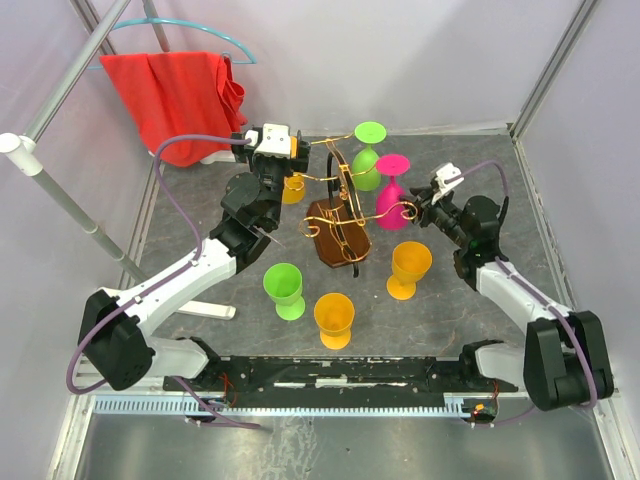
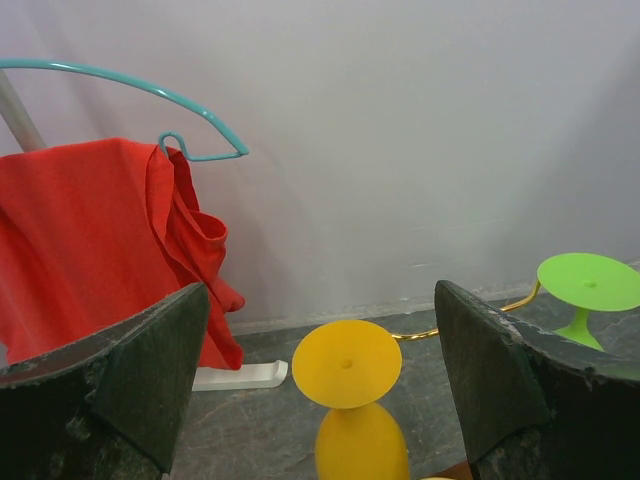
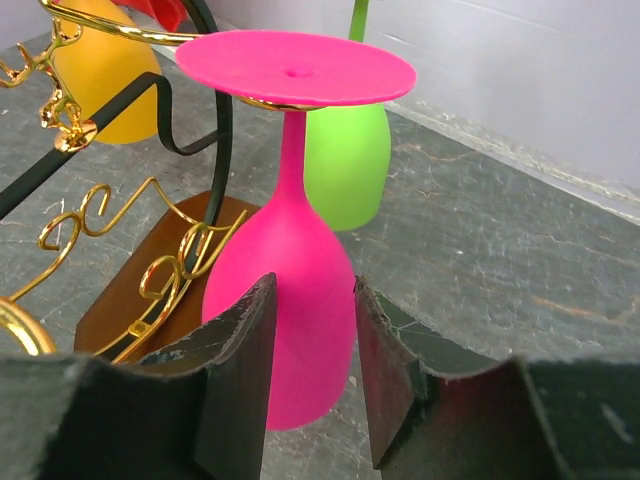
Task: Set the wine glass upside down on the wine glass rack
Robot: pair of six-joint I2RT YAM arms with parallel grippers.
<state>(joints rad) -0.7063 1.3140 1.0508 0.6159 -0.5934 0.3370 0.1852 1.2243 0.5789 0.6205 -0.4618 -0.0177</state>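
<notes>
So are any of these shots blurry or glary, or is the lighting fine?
Top external: soft even light, sharp, faint shadows on the table. Left wrist: yellow glass crisp, dark fingers slightly soft. Right wrist: pink glass sharp, small glints on the gold rack wire, near fingers blurred.

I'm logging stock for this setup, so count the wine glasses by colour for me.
Orange glasses: 3
Green glasses: 2
Pink glass: 1
Total: 6
</notes>
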